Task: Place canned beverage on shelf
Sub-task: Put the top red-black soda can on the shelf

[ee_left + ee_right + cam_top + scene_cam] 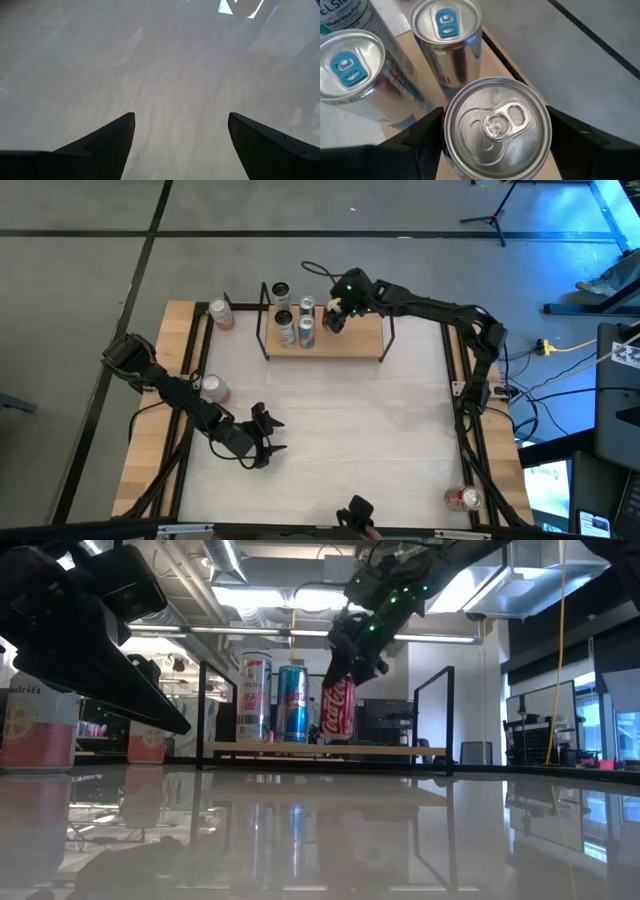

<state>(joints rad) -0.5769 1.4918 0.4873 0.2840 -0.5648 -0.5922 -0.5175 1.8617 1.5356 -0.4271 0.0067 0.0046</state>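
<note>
Silver can top right under the lens: the right pincer (495, 145) pinches a red cola can (338, 707) by its sides, keeping it upright just over the shelf (350, 340), beside two slim blue-tabbed cans (350, 70). Shelf holds four cans already. Left pincer (262, 436) hangs spread over the bare bench (350, 430).

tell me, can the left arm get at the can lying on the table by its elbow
Probably yes. The left gripper is open and holds nothing, and the pale can lies on bare table beside that arm, nothing around it. It would have to fold back toward itself, which looks awkward.
</note>
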